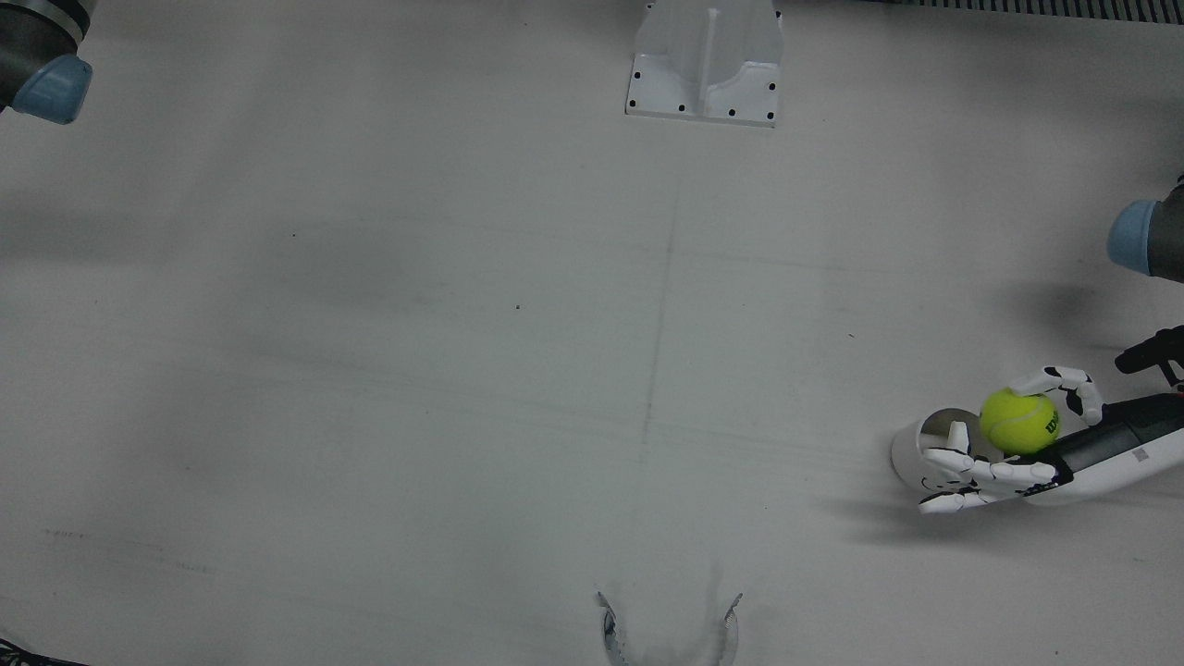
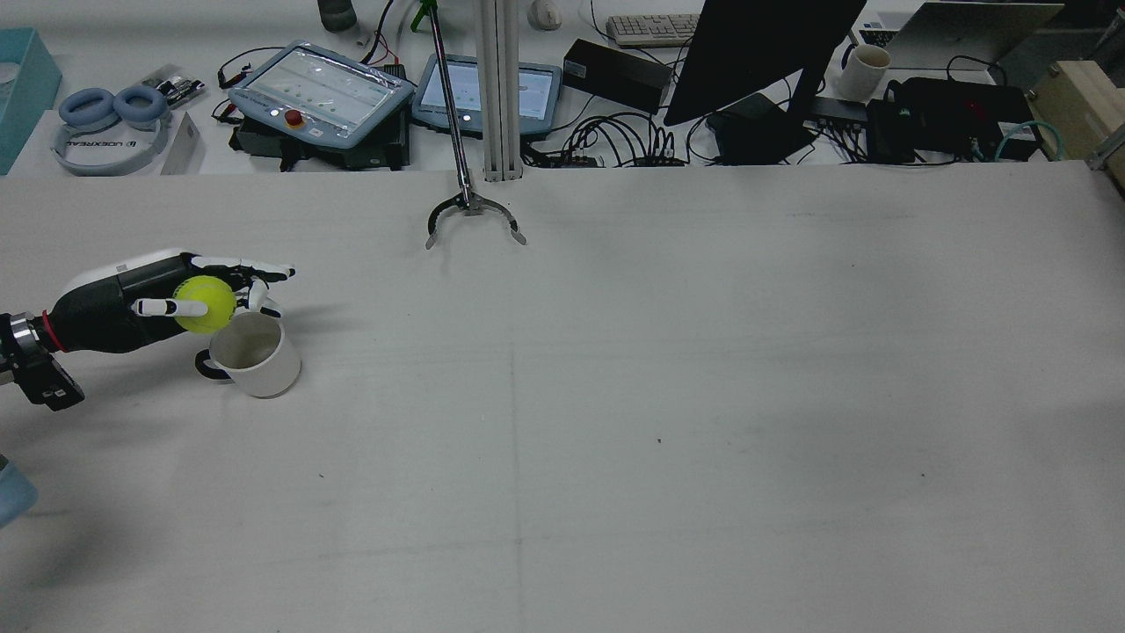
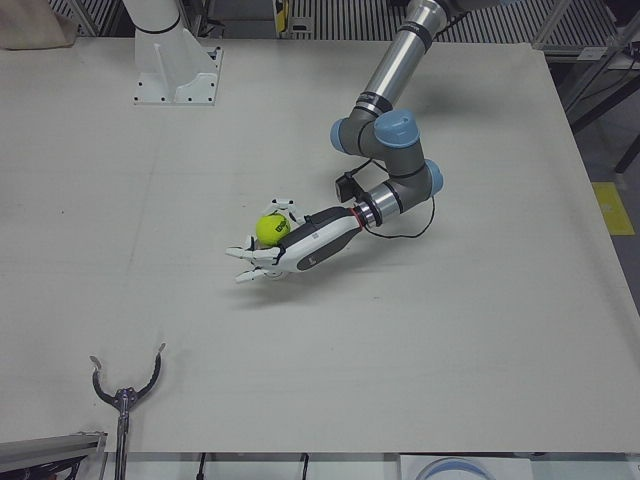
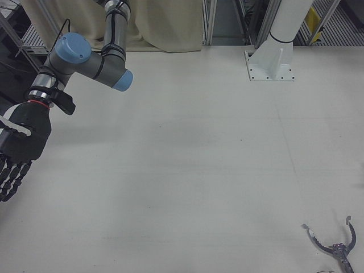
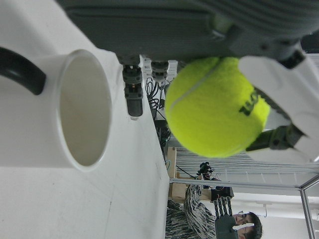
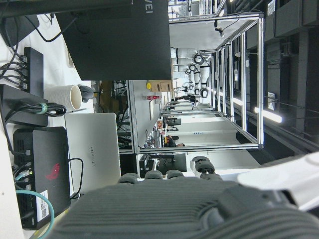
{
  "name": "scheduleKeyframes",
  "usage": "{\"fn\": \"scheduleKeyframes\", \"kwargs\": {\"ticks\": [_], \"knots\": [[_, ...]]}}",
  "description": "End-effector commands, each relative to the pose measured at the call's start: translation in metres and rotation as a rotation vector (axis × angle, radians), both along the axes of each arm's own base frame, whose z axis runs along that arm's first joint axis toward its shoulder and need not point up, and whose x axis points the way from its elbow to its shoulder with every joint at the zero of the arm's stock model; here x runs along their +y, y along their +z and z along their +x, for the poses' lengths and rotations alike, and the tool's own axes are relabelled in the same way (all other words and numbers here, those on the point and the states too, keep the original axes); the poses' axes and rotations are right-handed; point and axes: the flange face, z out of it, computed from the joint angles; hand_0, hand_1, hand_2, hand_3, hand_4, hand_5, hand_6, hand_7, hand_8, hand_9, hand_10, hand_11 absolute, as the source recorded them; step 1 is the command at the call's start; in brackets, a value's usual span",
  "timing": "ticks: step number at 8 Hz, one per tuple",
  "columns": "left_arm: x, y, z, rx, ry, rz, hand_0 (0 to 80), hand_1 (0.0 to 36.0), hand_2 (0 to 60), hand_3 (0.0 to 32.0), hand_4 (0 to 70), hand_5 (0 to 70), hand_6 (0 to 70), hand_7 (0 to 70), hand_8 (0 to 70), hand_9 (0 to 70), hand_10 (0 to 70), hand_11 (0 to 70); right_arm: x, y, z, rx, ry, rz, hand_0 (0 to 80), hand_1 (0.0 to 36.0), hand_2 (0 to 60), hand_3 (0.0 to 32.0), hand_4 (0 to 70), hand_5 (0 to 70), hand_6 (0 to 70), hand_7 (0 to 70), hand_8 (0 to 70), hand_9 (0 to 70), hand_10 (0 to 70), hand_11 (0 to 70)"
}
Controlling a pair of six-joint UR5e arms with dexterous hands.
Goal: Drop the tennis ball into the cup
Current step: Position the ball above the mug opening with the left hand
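Note:
A yellow-green tennis ball (image 2: 205, 304) sits in my left hand (image 2: 132, 299), pinned by the thumb against the palm while the other fingers stretch forward. A white cup (image 2: 253, 353) with a black handle stands upright on the table just below and beside the ball. In the front view the ball (image 1: 1017, 421) hangs at the edge of the cup's (image 1: 920, 446) mouth, held by the left hand (image 1: 1073, 453). The left hand view shows the ball (image 5: 214, 107) close above the cup's open mouth (image 5: 82, 114). My right hand (image 4: 20, 145) hangs open and empty at the far side.
A metal claw tool (image 2: 475, 218) on a rod lies at the table's operator edge, also in the front view (image 1: 668, 629). A white pedestal (image 1: 708, 65) stands at the robot side. Tablets, cables and a monitor (image 2: 756, 53) sit beyond the table.

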Motion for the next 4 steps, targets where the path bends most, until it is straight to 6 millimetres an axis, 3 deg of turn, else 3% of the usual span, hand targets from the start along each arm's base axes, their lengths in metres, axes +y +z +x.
{"fn": "scheduleKeyframes", "kwargs": {"ticks": [1,2,3,4], "knots": [[-0.0029,0.001,0.0005,-0.003,-0.003,-0.005,14.2,36.0,60.0,0.0,31.2,6.7,12.0,53.6,1.5,9.8,15.8,24.9,0.0002,0.0001,0.0002,0.0,0.0,-0.001,0.0,0.0,0.0,0.0,0.0,0.0,0.0,0.0,0.0,0.0,0.0,0.0],[-0.0034,0.001,-0.0017,0.0,-0.005,-0.007,14.5,36.0,60.0,0.0,29.5,9.8,29.0,48.2,4.8,8.7,14.5,23.0,0.0,0.0,0.0002,0.0,0.0,0.0,0.0,0.0,0.0,0.0,0.0,0.0,0.0,0.0,0.0,0.0,0.0,0.0],[-0.0029,0.0017,-0.002,0.0,-0.005,-0.008,39.9,34.1,60.0,0.0,16.1,3.8,5.5,38.5,0.5,6.3,6.8,11.7,0.0,0.0,0.0002,0.0,0.0,0.0,0.0,0.0,0.0,0.0,0.0,0.0,0.0,0.0,0.0,0.0,0.0,0.0],[-0.0031,0.0013,-0.0021,0.004,-0.005,-0.007,38.6,29.5,60.0,0.0,8.2,2.6,2.7,23.0,0.0,3.2,3.9,7.4,0.0002,0.0001,0.0002,0.0,0.0,-0.001,0.0,0.0,0.0,0.0,0.0,0.0,0.0,0.0,0.0,0.0,0.0,0.0]]}}
